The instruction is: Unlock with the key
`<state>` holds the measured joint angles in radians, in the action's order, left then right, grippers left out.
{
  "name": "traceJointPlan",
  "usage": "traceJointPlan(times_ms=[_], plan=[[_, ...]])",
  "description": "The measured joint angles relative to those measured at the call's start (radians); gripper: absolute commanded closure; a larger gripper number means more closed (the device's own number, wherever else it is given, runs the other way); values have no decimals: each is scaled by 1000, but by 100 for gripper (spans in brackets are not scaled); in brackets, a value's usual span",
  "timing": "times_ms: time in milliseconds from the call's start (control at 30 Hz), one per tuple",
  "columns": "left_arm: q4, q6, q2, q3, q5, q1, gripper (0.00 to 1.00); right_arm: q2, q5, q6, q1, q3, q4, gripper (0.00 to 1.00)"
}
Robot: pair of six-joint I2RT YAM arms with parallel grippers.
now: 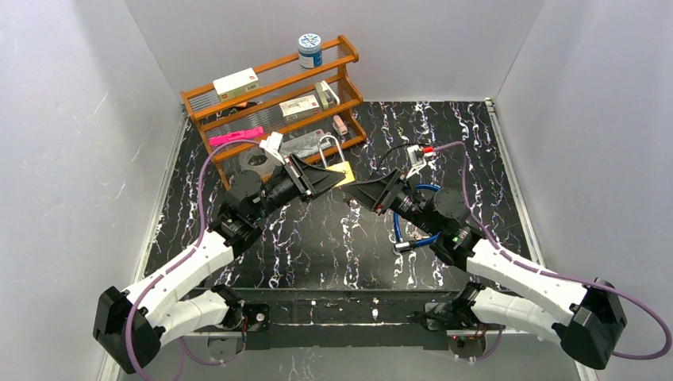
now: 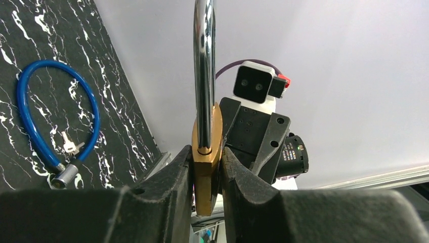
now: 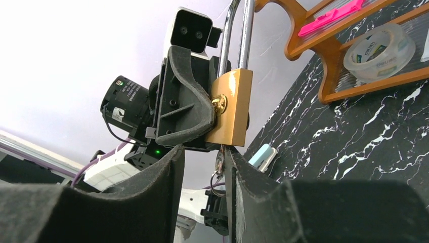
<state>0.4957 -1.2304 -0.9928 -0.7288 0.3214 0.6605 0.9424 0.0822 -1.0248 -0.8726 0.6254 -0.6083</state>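
My left gripper point(image 1: 329, 178) is shut on the body of a brass padlock point(image 1: 343, 172) and holds it above the table, its chrome shackle point(image 2: 204, 66) closed and pointing up. In the left wrist view my jaws clamp the padlock point(image 2: 206, 162) on both flat faces. A key point(image 3: 219, 161) with a key ring sticks out of the padlock's point(image 3: 232, 106) underside. My right gripper point(image 1: 355, 193) is just below the padlock with its jaws apart. The key hangs between them, against the inner face of the right finger point(image 3: 238, 172).
A blue cable lock point(image 1: 406, 228) with small keys point(image 2: 71, 147) lies on the black marble table right of centre. A wooden shelf point(image 1: 270, 95) with boxes, a jar and a tape roll point(image 3: 379, 50) stands at the back left. White walls enclose the table.
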Motion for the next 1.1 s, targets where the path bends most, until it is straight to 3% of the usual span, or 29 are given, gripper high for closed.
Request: traceJointPlan(times_ms=[100, 400, 700, 900, 1100], plan=[[-4, 3, 0, -7, -3, 0, 100, -11, 0, -12, 0, -4, 0, 60], [-11, 7, 4, -9, 0, 4, 100, -38, -11, -40, 0, -50, -11, 97], [37, -38, 8, -8, -3, 3, 100, -10, -33, -88, 0, -50, -84, 99], [154, -123, -4, -6, -24, 1, 100, 56, -38, -164, 0, -43, -253, 99], [262, -183, -52, -53, -53, -5, 100, 193, -43, -346, 3, -11, -500, 99]])
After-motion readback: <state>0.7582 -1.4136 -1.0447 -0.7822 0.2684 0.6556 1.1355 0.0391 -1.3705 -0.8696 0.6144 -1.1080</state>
